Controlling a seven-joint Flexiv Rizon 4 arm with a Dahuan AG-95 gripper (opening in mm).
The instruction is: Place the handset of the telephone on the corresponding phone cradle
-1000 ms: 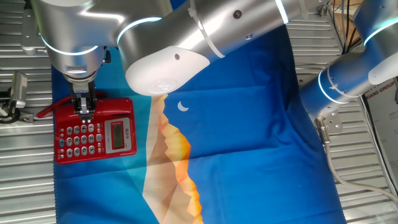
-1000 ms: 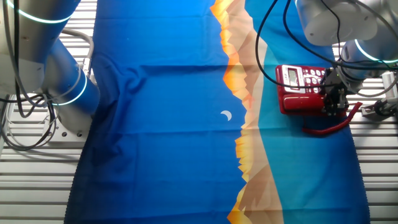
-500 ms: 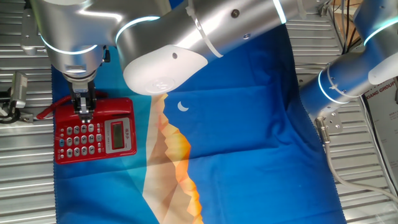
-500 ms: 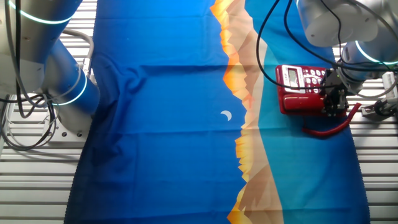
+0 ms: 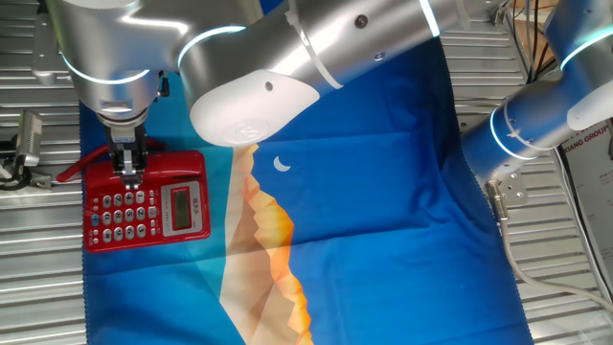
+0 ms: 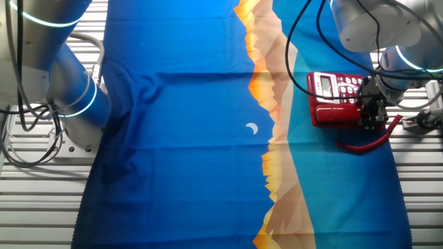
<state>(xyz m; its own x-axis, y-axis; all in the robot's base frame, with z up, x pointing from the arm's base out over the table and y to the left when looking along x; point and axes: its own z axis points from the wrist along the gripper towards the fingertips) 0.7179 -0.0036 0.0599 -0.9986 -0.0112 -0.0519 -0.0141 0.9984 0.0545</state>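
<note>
My claw (image 5: 129,175) stands upright over the top strip of the telephone (image 5: 147,203), fingers pinched around the handset (image 5: 144,159), which lies along the phone cradle (image 6: 363,104) near the bench's edge (seated there, I judge). The grip holds it level for seating. A red cord (image 6: 370,142) curls just beside the base on the blue cloth (image 5: 383,211); open room lies above and across the cloth.

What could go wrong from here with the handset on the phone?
1. The end effector sits right on the handset over the phone cradle; if the fingers catch on retreat, they might drag the handset off.
2. The red cord loops beside the telephone; it could snag.
</note>
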